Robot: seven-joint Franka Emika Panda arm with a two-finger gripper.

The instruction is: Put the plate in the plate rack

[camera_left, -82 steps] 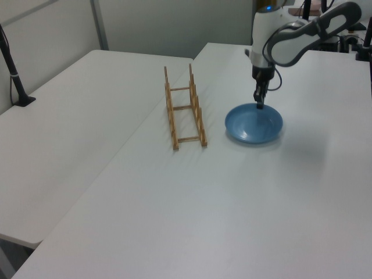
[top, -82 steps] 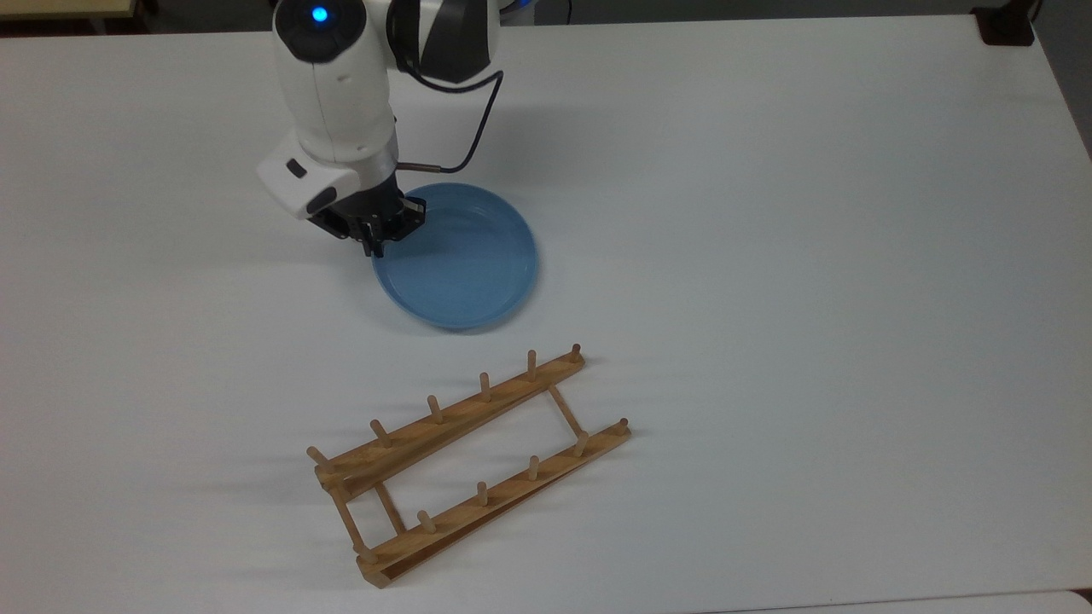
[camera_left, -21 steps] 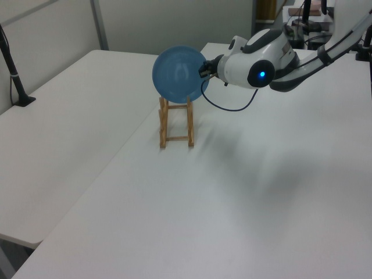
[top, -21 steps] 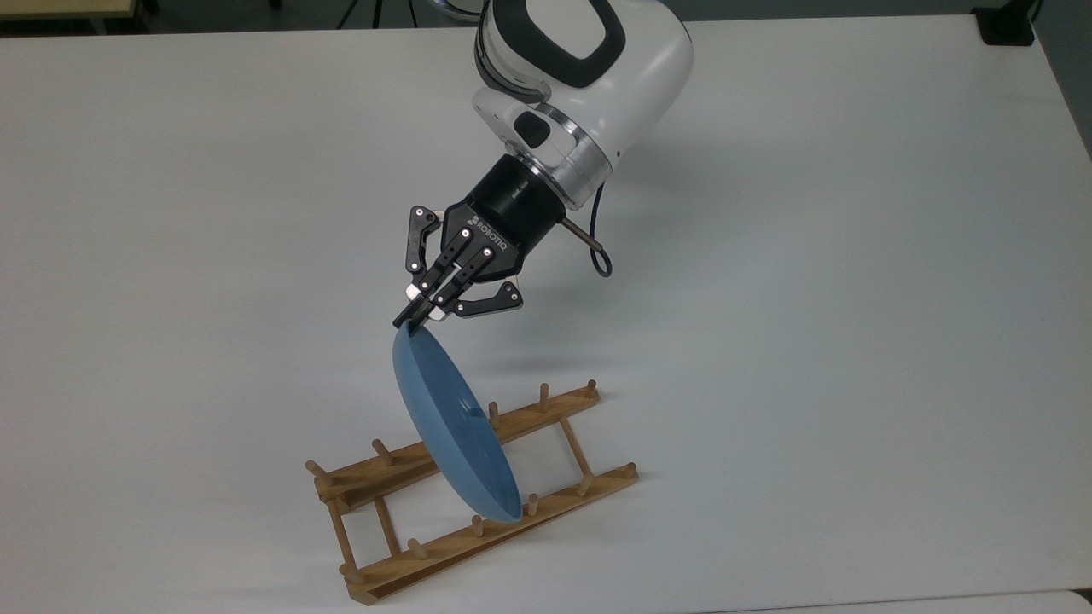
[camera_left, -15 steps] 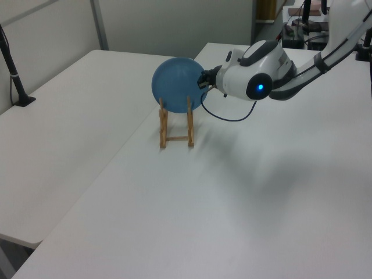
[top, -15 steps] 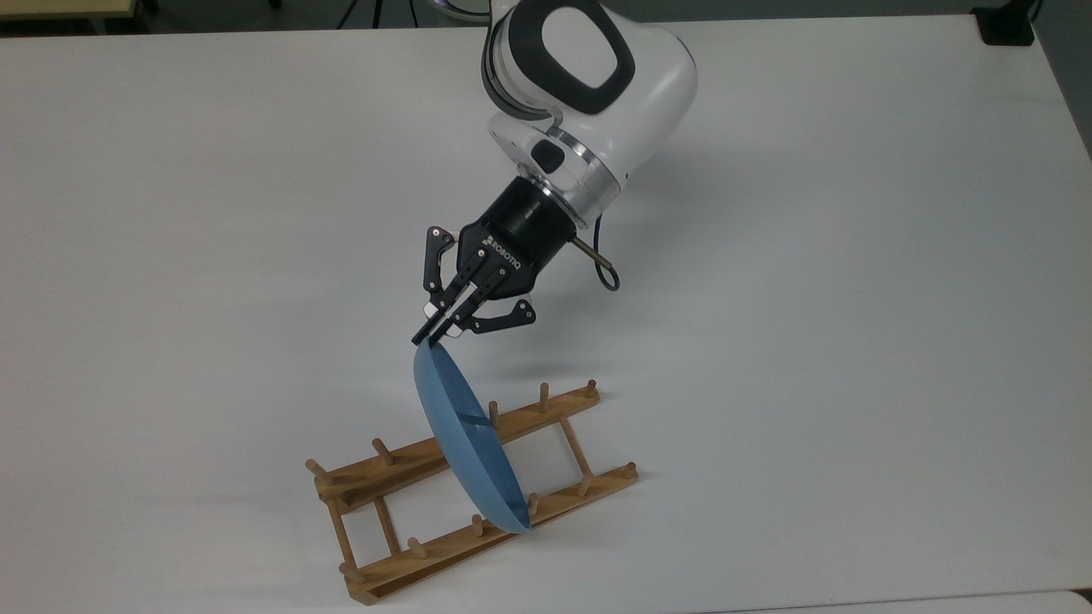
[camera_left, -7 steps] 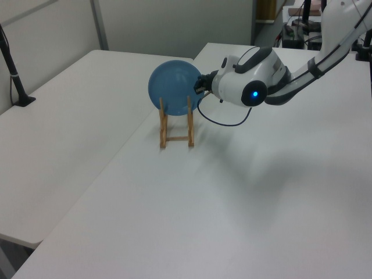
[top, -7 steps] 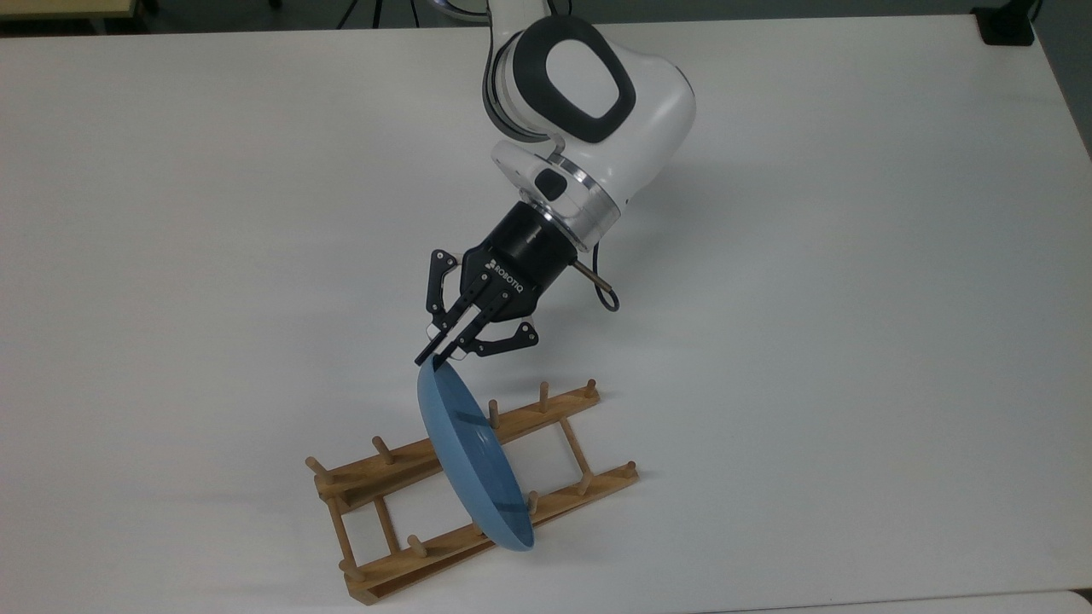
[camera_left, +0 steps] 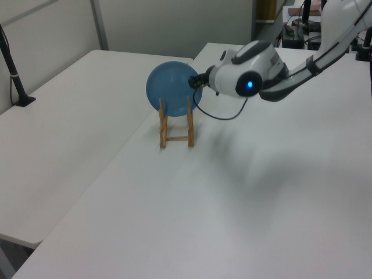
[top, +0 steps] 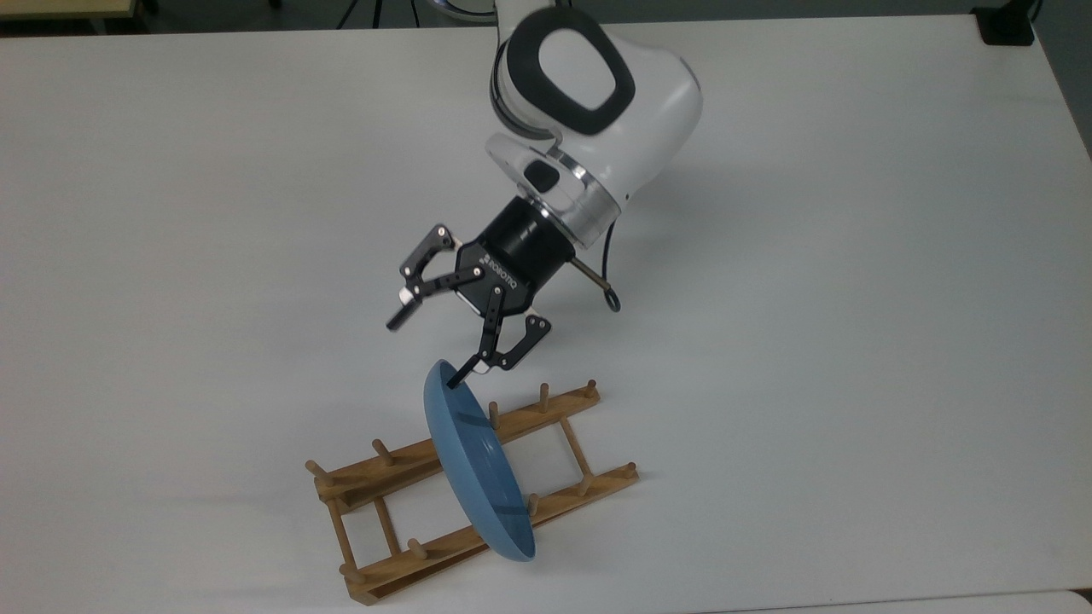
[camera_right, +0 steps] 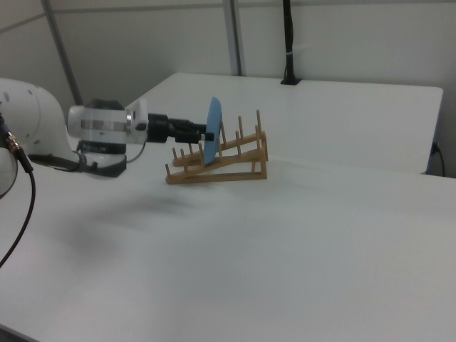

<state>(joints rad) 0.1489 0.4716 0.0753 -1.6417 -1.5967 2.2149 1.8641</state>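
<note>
The light-blue plate stands on edge in the wooden plate rack, leaning between pegs near the rack's middle. It also appears as a round disc in the left view and edge-on in the right view, above the rack. My gripper is open beside the plate's side rim, with its fingers spread wide. One fingertip is right beside the rim, the other is well off it. The gripper reaches in nearly level.
The white table is bare around the rack. A black post base stands at the top view's upper right corner. A black pole rises at the left view's left. A table seam runs along the rack in the left view.
The gripper has opened and let go of the plate's rim, which it held half a second ago. The plate settled slightly lower and stands in the rack on its own.
</note>
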